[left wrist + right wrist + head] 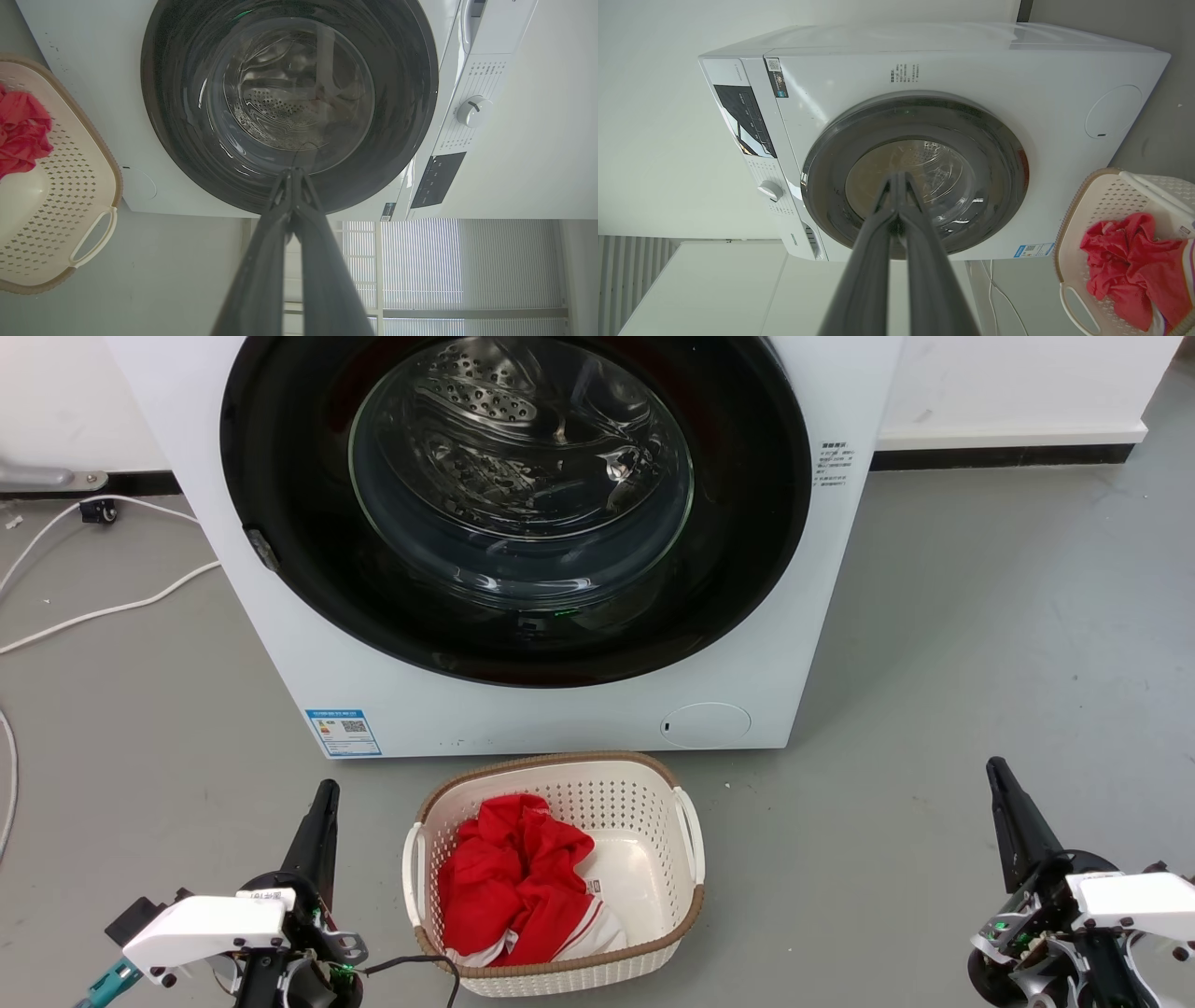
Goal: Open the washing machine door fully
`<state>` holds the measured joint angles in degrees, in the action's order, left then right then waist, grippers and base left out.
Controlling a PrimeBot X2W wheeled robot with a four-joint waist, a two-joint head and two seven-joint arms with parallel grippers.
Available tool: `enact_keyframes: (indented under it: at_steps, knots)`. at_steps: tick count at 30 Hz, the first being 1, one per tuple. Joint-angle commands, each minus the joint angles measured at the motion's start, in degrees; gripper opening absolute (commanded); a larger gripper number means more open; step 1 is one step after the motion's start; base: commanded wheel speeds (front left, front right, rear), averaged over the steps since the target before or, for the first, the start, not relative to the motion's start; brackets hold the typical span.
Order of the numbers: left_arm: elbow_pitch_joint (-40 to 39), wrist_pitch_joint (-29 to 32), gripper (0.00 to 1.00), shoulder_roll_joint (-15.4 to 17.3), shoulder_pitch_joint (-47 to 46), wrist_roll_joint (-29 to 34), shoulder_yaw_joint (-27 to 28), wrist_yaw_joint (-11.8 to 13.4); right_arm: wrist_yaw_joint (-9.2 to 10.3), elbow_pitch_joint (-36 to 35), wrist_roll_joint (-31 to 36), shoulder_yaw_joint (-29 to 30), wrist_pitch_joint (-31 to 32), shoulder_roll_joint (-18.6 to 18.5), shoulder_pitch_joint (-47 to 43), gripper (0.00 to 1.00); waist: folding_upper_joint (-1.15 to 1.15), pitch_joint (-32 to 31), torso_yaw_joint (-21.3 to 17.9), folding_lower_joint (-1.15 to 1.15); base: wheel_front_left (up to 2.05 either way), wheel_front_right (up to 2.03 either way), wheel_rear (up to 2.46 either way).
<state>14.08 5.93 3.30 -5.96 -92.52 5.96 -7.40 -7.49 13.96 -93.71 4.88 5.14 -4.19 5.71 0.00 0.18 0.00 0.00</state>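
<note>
The white washing machine point(280, 635) stands straight ahead. Its round glossy black door point(747, 551) with a clear glass bowl centre lies flat against the front, closed; the steel drum shows through the glass. A small latch piece sits on the door's left rim. My left gripper point(326, 791) is low at the left, shut, empty, well short of the machine. My right gripper point(995, 767) is low at the right, shut and empty too. The door point(177, 116) fills the left wrist view beyond the shut gripper point(293, 171); the right wrist view shows the door point(999, 154) beyond the shut gripper point(899, 175).
A white perforated laundry basket point(686, 840) holding red clothing point(513, 877) sits on the grey floor just before the machine, between my arms. White cables point(103, 611) trail over the floor at the left. A white wall with a dark skirting runs behind.
</note>
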Motion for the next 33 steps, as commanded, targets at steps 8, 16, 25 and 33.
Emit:
enact_keyframes:
  at_steps: [8,16,25,33]
  knots:
    - [0.04,0.25,0.0,-0.08,-0.43,0.08,0.2,-0.17,0.0,0.13,0.5,0.25,0.42,0.23,0.7,0.0,0.0,0.0,0.0,0.0,0.0,0.0,0.0]
    - [0.05,0.32,0.0,-0.12,-0.44,0.16,0.27,-0.17,0.0,0.13,0.41,0.42,0.49,0.32,0.71,0.0,0.0,0.0,0.0,0.0,0.0,0.0,0.0]
    - [0.33,-1.41,1.0,-0.3,0.52,-0.08,-1.35,0.01,0.0,-0.12,0.77,-0.27,-0.92,0.53,-1.18,1.0,0.0,0.01,0.05,0.01,0.0,0.0,0.0]
    - [-1.32,-3.64,1.0,-0.3,0.06,5.55,-2.74,0.0,0.0,-2.74,7.8,-0.8,-3.1,0.36,-1.87,1.0,0.0,0.04,0.33,0.01,0.0,0.0,0.0]
